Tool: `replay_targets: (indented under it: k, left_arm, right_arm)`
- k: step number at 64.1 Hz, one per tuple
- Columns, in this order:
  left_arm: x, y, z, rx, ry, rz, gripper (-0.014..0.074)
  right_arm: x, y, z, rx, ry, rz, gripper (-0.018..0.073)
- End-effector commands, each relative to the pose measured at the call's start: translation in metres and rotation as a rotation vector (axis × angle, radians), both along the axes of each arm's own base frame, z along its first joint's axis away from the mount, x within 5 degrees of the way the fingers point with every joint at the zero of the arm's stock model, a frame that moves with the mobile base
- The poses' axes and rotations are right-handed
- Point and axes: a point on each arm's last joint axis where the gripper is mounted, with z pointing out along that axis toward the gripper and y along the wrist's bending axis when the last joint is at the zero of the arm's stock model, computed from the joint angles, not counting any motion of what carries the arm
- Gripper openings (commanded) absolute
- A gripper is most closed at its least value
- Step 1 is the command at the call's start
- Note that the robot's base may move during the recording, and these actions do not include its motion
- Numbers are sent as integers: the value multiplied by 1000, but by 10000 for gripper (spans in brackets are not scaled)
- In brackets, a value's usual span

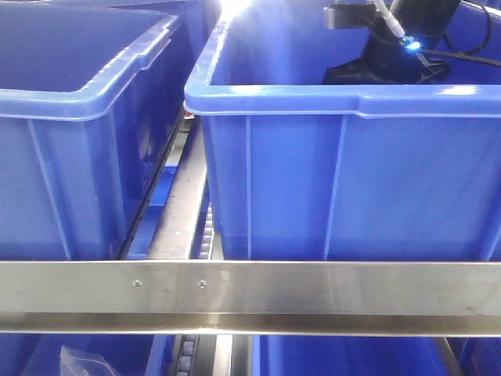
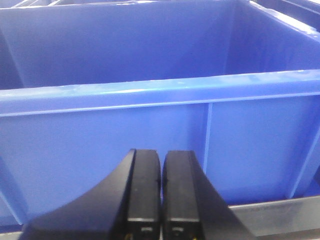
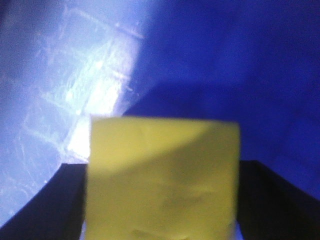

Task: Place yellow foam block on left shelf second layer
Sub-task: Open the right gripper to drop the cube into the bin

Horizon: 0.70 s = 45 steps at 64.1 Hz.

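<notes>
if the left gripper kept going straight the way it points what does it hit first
Most likely the outer front wall of the blue bin, which fills the view just ahead of the shut left gripper; the gap is hard to judge.

Bright overhead glare (image 1: 235,9) at top, lower tier's blue bin (image 1: 78,356) in shadow

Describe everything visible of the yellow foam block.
The yellow foam block shows only in the right wrist view: a matte lemon-yellow face with straight edges, faintly creased, its lower part shaded. It sits between the dark fingers of the right gripper, held inside a blue bin whose gridded floor glares. Its other faces are hidden.
</notes>
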Motion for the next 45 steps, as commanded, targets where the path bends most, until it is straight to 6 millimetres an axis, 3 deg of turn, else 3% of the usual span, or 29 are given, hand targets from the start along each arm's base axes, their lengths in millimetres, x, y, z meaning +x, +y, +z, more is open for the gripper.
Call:
replay_targets:
  k: [1, 12, 19, 29, 36, 45]
  left_arm:
    - [0, -3, -1, -13, -67, -30, 137]
    - [0, -3, -1, -13, -67, -30, 137]
    - [0, -3, -1, -13, -67, -30, 137]
    - [0, -3, -1, -13, -67, -30, 137]
    - [0, -3, -1, -13, -67, -30, 137]
    - [0, -3, -1, -13, -67, -30, 137]
  right_arm:
    - [-2, -1, 46, 27, -132, 5, 624]
    - [-8, -3, 67, 36, -163, 7, 601]
    - [-17, -5, 85, 43, -193, 10, 470]
    - [-33, -9, 108, 51, -215, 13, 189]
    - [-44, -11, 120, 56, -235, 14, 66]
    - [-62, -16, 125, 65, -264, 4, 64]
